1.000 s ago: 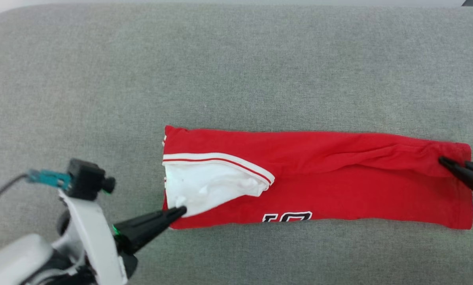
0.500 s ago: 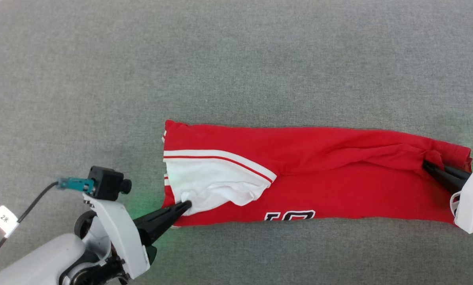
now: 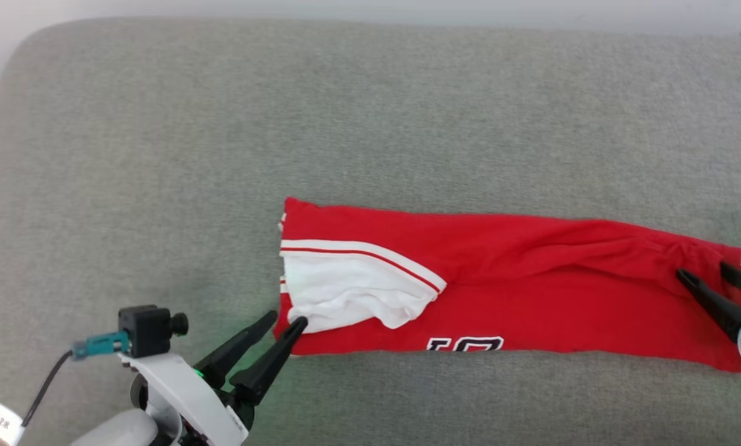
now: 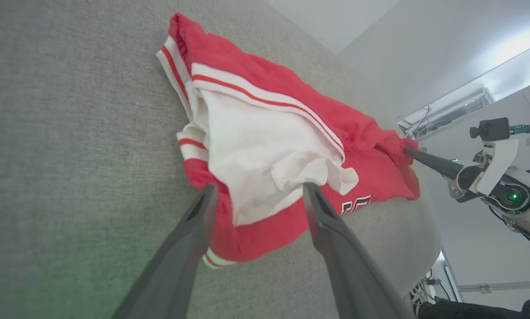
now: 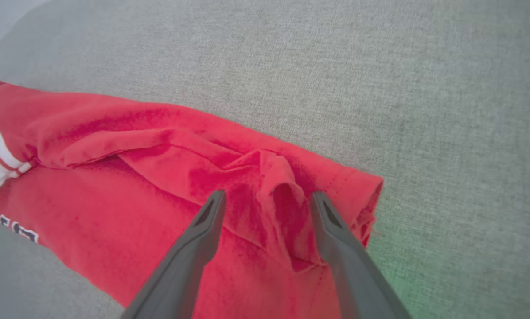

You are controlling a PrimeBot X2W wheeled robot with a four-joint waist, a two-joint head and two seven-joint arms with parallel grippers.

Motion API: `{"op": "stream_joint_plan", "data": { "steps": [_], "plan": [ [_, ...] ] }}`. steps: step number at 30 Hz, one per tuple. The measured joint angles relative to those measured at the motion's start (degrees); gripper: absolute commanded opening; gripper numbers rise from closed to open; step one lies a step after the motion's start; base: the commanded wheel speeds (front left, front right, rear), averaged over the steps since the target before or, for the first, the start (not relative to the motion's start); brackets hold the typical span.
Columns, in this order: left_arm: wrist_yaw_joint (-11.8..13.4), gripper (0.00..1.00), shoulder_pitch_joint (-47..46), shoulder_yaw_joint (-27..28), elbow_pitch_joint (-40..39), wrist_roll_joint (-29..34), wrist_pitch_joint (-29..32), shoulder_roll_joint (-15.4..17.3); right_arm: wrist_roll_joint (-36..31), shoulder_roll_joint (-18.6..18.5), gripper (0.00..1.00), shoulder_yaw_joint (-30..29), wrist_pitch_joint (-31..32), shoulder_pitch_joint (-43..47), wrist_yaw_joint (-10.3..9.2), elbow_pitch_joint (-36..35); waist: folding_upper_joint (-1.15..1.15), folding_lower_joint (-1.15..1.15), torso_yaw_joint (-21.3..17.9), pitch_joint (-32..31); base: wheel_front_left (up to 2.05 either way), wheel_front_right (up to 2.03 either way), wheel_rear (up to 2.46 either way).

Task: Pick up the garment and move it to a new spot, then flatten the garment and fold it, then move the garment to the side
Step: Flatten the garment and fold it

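The red jersey [image 3: 531,291] lies with its long axis across you, left gripper [image 3: 287,319] at its sleeve end, right gripper [image 3: 702,270] at the other. Both pairs of fingers stand apart, clamping nothing.

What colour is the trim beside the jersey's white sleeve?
The trim is white with a red stripe; left wrist view.

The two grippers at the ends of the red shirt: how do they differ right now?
The left gripper sits at the end of the garment with the white sleeve; the right gripper sits at its plain red end. The left gripper has one fingertip over the grey surface beside the cloth; the right gripper has both over red cloth, straddling a raised wrinkle. Both stand open, gripping nothing.
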Motion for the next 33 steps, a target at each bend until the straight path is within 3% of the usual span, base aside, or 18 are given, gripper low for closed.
{"op": "stream_joint_plan", "data": {
  "steps": [5,10,17,23,27,33],
  "plan": [
    [0.0,1.00,3.4,4.6,2.0,2.4,-1.4,-2.3,3.9,-1.5,1.00,-1.2,0.8,3.6,0.00,0.2,0.00,0.00,2.0,-1.2,0.00,0.00,0.00],
    [0.0,1.00,9.0,15.2,5.8,9.4,-1.5,-7.8,7.0,-2.4,1.00,-2.4,4.1,5.2,0.00,1.6,0.00,0.00,3.7,-2.3,0.00,0.00,0.00],
    [0.0,1.00,15.2,29.4,8.2,24.5,-1.5,-15.9,10.6,-4.2,1.00,-6.1,5.0,7.9,0.00,2.1,0.00,0.00,5.7,-3.5,0.00,0.00,0.00],
    [0.3,1.00,20.0,41.7,6.4,40.7,-1.5,-22.9,14.0,-8.4,1.00,-10.3,5.3,12.5,0.00,0.7,0.00,0.00,6.3,-4.5,0.00,0.00,0.00],
    [0.3,1.00,22.1,48.3,4.3,50.7,-1.5,-27.3,15.7,-10.9,1.00,-11.4,9.4,14.9,0.00,0.2,0.00,0.00,6.0,-4.8,0.00,0.00,0.00],
    [0.2,1.00,23.0,54.6,1.4,61.9,-1.5,-32.6,16.3,-11.2,1.00,-11.5,18.7,14.0,0.00,2.5,0.00,0.00,6.1,-4.8,0.00,0.00,0.00]
  ]
}}
